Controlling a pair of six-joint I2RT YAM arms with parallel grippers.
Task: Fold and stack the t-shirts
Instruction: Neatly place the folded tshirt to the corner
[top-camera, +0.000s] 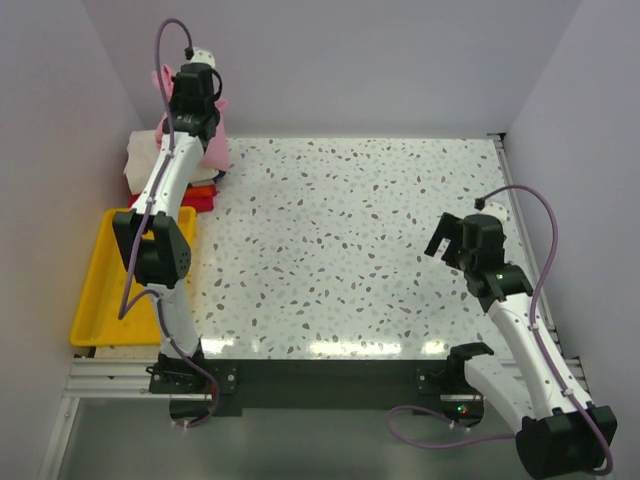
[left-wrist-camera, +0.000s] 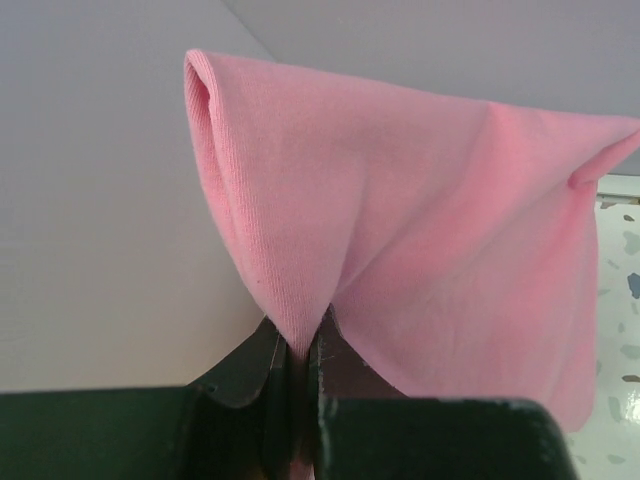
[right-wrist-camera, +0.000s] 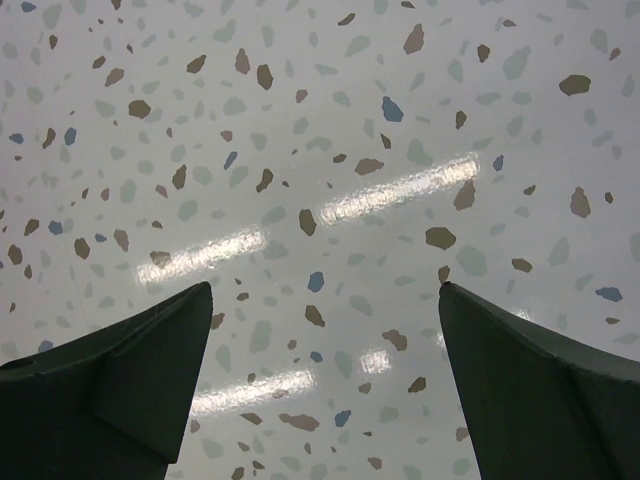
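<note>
We note left gripper (left-wrist-camera: 300, 350) pinched tight on fold of pink t-shirt (left-wrist-camera: 420, 220), held up at far left above stacked shirts (top-camera: 150, 165); likely laying it, already folded, onto pile. Right gripper (right-wrist-camera: 325, 330) spread wide, empty, low over table (top-camera: 350, 220) at right; we judge it idle for now.

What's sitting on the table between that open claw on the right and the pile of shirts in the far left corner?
Nothing: only bare speckled table separates the right gripper from the folded shirts, in the top view.
</note>
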